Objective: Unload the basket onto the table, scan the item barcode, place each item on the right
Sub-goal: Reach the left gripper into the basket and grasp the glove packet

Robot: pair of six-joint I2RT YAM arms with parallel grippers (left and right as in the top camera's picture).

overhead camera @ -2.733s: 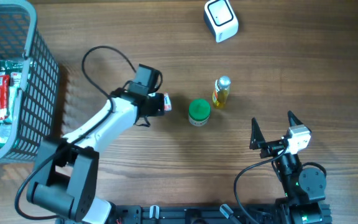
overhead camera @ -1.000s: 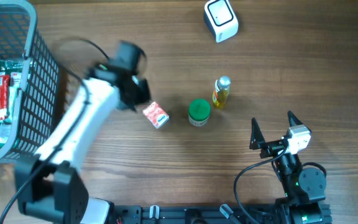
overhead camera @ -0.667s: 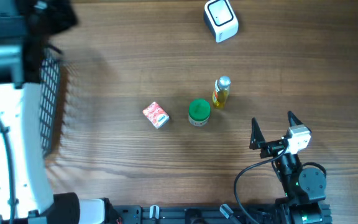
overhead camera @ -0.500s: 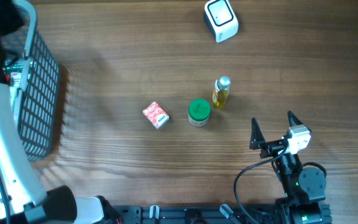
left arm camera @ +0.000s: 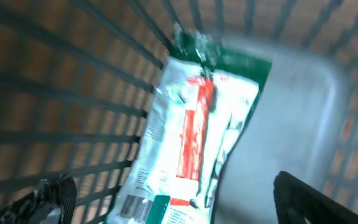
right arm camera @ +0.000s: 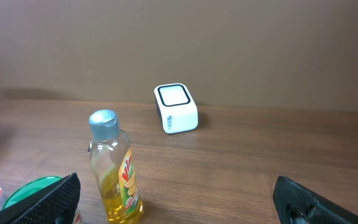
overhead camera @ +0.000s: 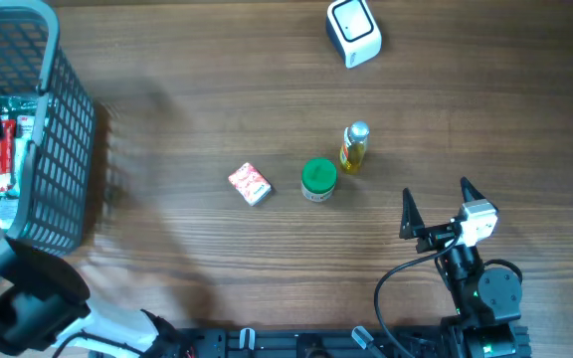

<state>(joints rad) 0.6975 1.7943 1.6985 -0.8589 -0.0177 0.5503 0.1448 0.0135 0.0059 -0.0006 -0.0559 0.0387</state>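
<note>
You are looking down into a grey plastic lattice basket (overhead camera: 68, 129). In it a crinkly, glossy white-and-green packet (left arm camera: 191, 137) with a red stripe is lying, its barcode (left arm camera: 131, 204) facing the camera. Your left pincer (left arm camera: 176, 208) is hovering above it, spread wide and empty. Your right pincer (overhead camera: 436, 204) is standing open too. The boxy white scanner (overhead camera: 353, 32) is sitting at the wooden table's (overhead camera: 217, 80) far edge, well apart.

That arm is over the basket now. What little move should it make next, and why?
Probably lower the left hand straight down onto the white-and-red packet in the basket: its fingers stand open on either side of the packet, holding nothing, and the packet shows a barcode.
</note>
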